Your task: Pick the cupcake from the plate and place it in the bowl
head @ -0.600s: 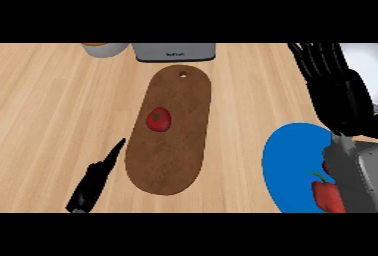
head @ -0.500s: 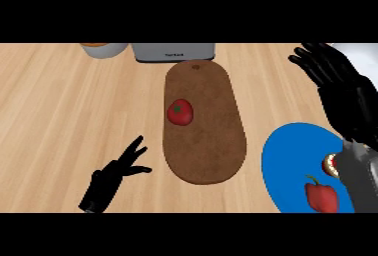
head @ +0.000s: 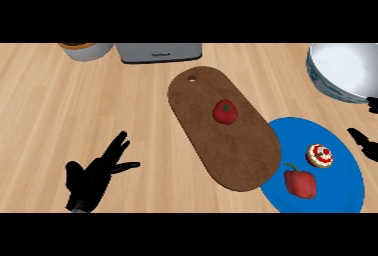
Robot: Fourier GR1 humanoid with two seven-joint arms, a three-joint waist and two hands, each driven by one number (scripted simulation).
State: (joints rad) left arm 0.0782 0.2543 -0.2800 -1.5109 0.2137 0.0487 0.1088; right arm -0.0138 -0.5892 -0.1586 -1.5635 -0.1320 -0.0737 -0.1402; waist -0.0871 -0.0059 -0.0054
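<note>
Counter (head: 66,105): light wood w/ visible grain, matt. Cutting board (head: 221,150): darker brown wood, matt, smooth. Plate (head: 336,192): blue, smooth, approx. like plastic. Bowl (head: 343,70): pale, glossy. Toaster (head: 160,52): grey metal look. Left hand (head: 92,177): matt black.

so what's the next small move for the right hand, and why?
Probably bring the right hand inward over the blue plate toward the cupcake. Only its fingertips show at the right edge, nothing held. The cupcake sits on the plate beside a red pepper, and the bowl waits above.
</note>
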